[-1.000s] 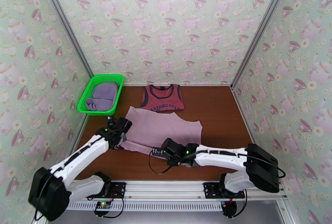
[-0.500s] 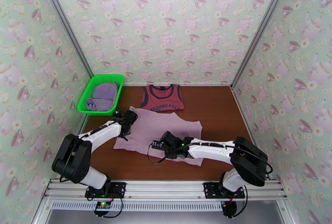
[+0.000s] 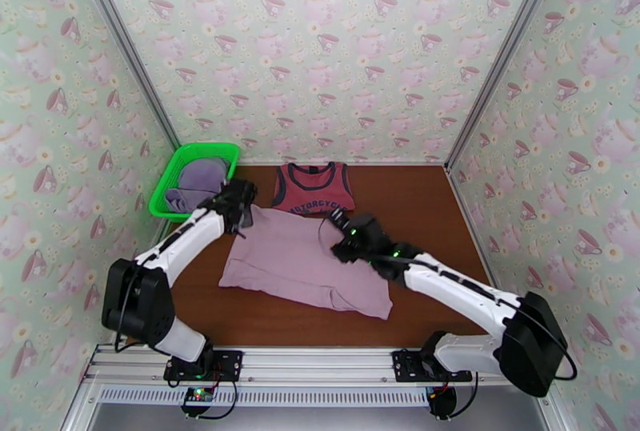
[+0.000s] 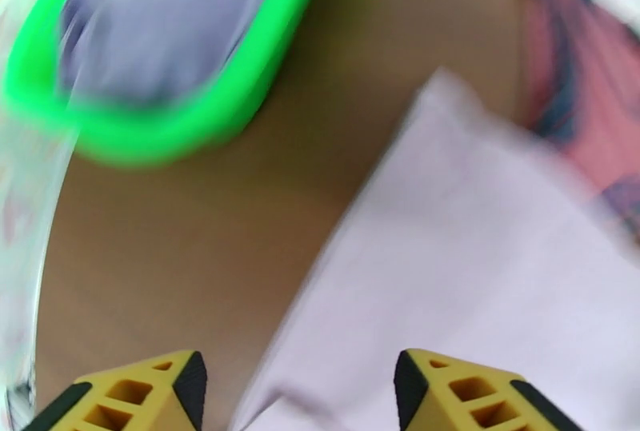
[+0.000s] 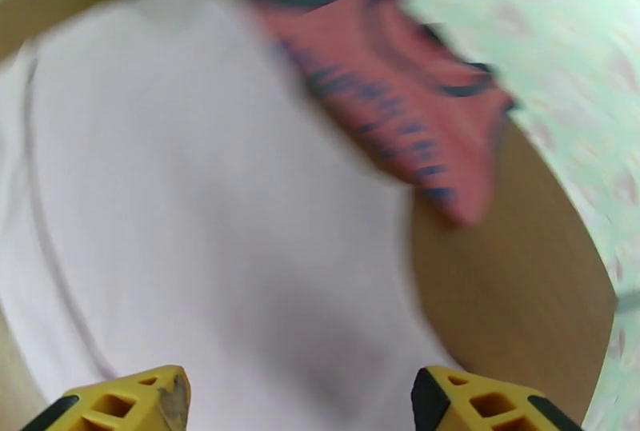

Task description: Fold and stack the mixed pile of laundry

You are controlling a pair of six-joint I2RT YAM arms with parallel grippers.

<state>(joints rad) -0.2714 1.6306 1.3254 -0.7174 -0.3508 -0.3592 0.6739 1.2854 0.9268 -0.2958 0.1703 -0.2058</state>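
A pale pink-lilac shirt (image 3: 304, 265) lies spread flat on the brown table (image 3: 420, 205), a little below the centre of the top view. Its lower right corner reaches toward the bottom edge of the table. Just above it, against the back wall, the dusty-red tank top (image 3: 313, 187) lies flat, and its printed hem touches or slightly overlaps the shirt's upper edge. At upper left a green plastic mesh basket (image 3: 210, 146) holds a crumpled lavender-purple garment (image 3: 200, 178).

The left gripper (image 3: 242, 211) sits at the shirt's upper left corner, close beside the basket. In the blurred left wrist view its yellow fingertips (image 4: 176, 389) stand wide apart with nothing between them, and the shirt's edge runs across the table beneath the gap.

The right gripper (image 3: 336, 231) is over the shirt's upper right edge, just below the tank top. In the equally blurred right wrist view its fingertips (image 5: 152, 401) are also spread wide and empty above the pale cloth, with the tank top at that frame's upper right.
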